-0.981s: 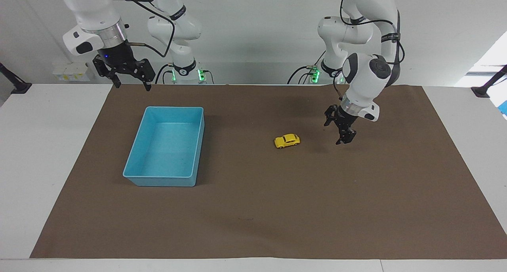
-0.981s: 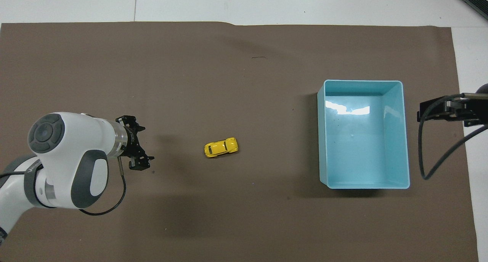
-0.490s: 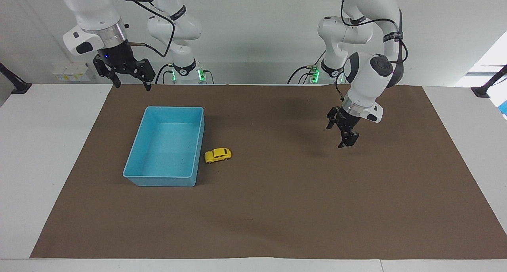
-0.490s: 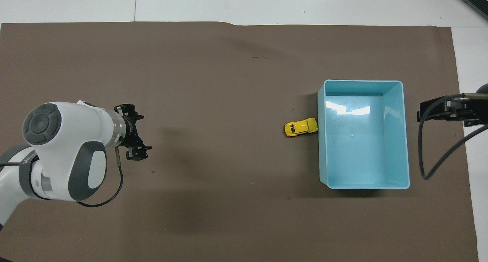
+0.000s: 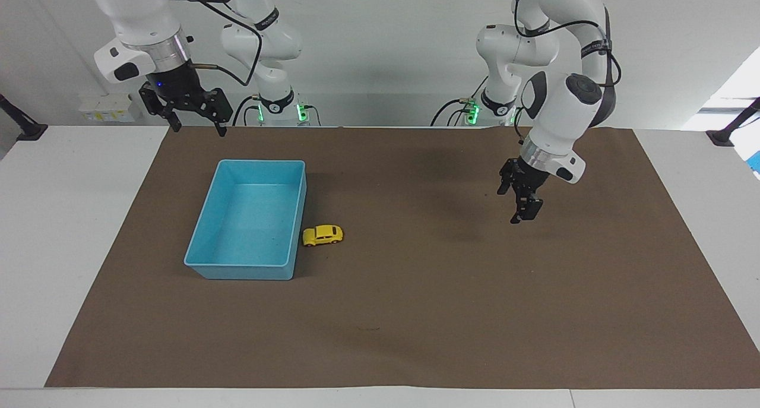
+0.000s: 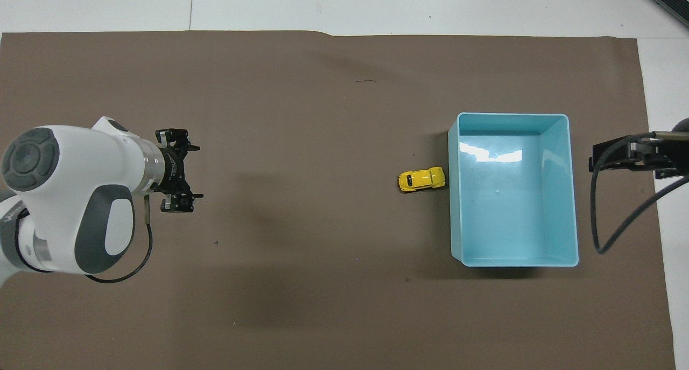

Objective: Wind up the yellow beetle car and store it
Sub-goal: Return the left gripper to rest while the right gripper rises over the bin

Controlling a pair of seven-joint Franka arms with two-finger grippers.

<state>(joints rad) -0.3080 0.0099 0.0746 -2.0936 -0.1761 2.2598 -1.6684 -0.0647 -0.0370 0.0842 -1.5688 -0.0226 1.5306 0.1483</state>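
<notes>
A: Sitting on the brown mat [image 5: 415, 313] on its wheels, the yellow beetle car [image 5: 322, 235] is resting lower left of centre in the facing view, just beside the blue bin [image 5: 202, 242], outside it, on the side toward the left arm's end of the table.

B: Touching the wall?

A: Nose is looking right up against it. Real contact, cannot tell. In the overhead view the car [image 6: 421, 179] is showing right of centre, next to the bin [image 6: 573, 197].

B: Is anything lying in the bin?

A: Nothing showing in it.

B: Left gripper?

A: The left gripper [image 5: 521, 209] is hanging in the air over bare mat, right of centre in the facing view, well apart from the car. Overhead it is showing at mid left [image 6: 179, 172]. Fingers spread, released, gripping nothing.

B: Right gripper?

A: The right gripper [image 5: 196, 123] is waiting at upper left of the facing view, raised over the mat's edge at the robots' end, above the bin in frame. Fingers are spread wide, carrying nothing. Overhead, it is only poking in at the right edge [image 6: 613, 157].
</notes>
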